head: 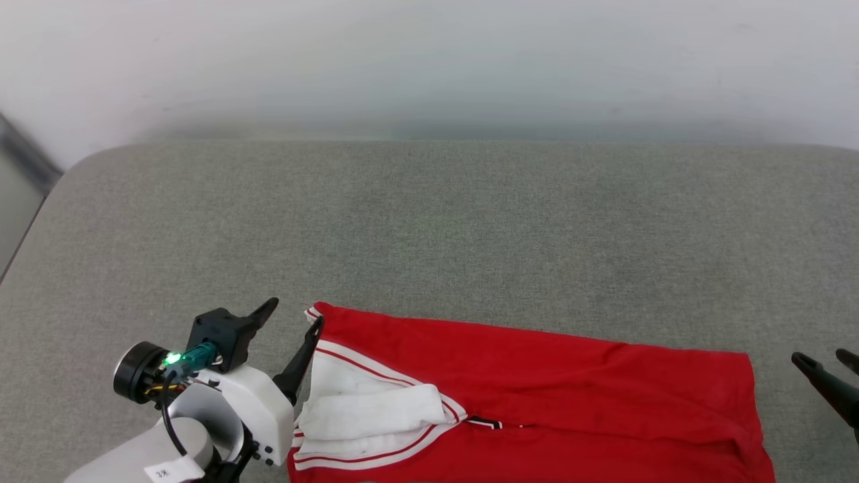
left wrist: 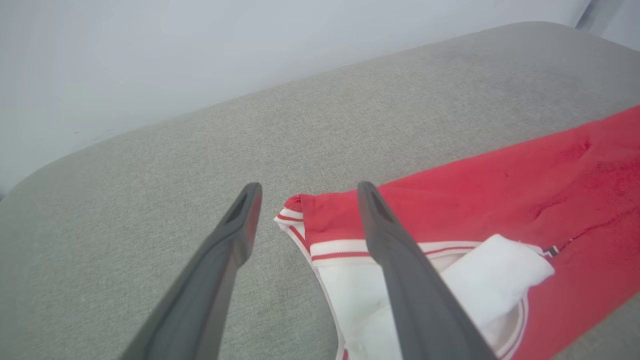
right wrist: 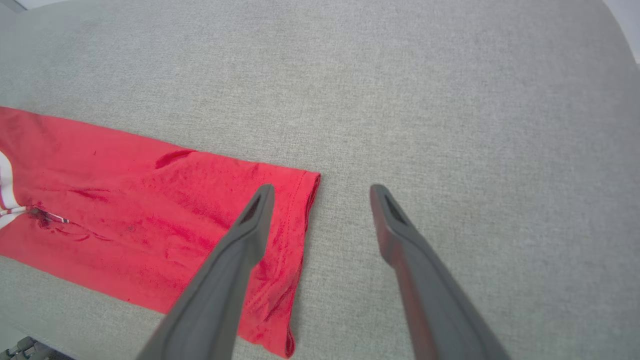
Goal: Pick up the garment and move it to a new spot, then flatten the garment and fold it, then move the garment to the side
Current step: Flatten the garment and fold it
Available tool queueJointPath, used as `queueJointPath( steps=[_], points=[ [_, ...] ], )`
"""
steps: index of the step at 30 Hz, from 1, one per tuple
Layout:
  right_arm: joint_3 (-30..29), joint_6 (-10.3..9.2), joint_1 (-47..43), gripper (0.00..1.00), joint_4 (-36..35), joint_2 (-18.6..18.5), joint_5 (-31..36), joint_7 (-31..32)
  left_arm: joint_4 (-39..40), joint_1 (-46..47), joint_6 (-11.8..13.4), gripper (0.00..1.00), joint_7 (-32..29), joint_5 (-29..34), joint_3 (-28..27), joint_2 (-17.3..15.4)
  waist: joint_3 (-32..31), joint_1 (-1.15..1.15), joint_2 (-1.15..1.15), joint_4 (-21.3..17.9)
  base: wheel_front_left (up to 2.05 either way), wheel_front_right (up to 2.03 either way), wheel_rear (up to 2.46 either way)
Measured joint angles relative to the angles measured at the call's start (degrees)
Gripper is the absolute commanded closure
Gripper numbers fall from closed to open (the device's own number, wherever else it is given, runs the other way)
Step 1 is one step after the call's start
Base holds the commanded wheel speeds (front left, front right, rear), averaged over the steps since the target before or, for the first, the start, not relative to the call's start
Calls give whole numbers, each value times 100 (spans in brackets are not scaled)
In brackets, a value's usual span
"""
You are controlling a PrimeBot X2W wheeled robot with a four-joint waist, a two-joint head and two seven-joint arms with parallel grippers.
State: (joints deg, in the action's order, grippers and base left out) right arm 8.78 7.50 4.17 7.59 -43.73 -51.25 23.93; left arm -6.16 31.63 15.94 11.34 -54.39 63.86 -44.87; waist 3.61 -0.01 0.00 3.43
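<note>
Red shirt (head: 537, 376): lies as a long band on the near part of the grey bench (head: 429, 221); no lettering shows; its near edge runs off the bottom of the head view.
Long axis: side to side across the robot's front; white sleeve (head: 369, 406) and striped trim (head: 362, 362) at the left end, plain hem (head: 748, 402) at the right end.
Left hand (head: 293, 316): spread wide, nothing in it; sits at the shirt's far left corner, one finger over bare bench, the other over the trim; I can't tell whether that finger touches cloth.
Right hand (head: 820, 357): also wide open and empty; just off the hem end; in its wrist view one finger hangs over the hem edge, the other over bare bench.
Nearer hand: the left, right at its corner; the right stands slightly clear of its end.
Step, as I judge it: lengthwise fold looks made; an end-to-end fold or the move aside seems left.
Next move turns on: each hand has one end of the band on its own side; a grasp means closing inward along the axis.
Risk: the loose sleeve on top may slip out if the left end lifts.
</note>
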Motion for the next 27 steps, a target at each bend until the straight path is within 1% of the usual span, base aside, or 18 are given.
queueJointPath(
  steps=[3,6,8,11,16,20,24,27],
  points=[
    [-175,0,-94,0,122,176,-123,31,-32,-161,352,0,260,111,-235,151,62,0,0,24,0,0,0],
    [-300,0,-140,0,274,337,-188,37,-48,-298,643,0,353,349,-555,346,140,0,0,64,0,0,0],
    [-324,0,-159,0,399,478,-226,68,-24,-421,783,0,356,651,-891,498,198,1,0,90,0,0,0],
    [-313,0,-158,0,606,695,-235,115,69,-599,880,0,365,1111,-1405,688,277,1,0,134,0,0,0],
    [-171,0,-152,0,967,1013,-281,165,148,-1034,883,0,365,1764,-2142,1046,400,1,0,221,0,0,0],
    [24,-1,-130,0,1098,1182,-410,196,214,-1363,816,0,366,2230,-2702,1345,452,1,0,290,0,0,0],
    [250,-2,-125,0,1091,1339,-695,326,266,-1691,691,0,366,2668,-3210,1659,467,1,0,337,0,0,0],
    [398,-2,-120,0,1076,1367,-764,342,323,-1885,558,0,371,2974,-3570,1882,461,1,0,363,0,0,0]
  ],
)
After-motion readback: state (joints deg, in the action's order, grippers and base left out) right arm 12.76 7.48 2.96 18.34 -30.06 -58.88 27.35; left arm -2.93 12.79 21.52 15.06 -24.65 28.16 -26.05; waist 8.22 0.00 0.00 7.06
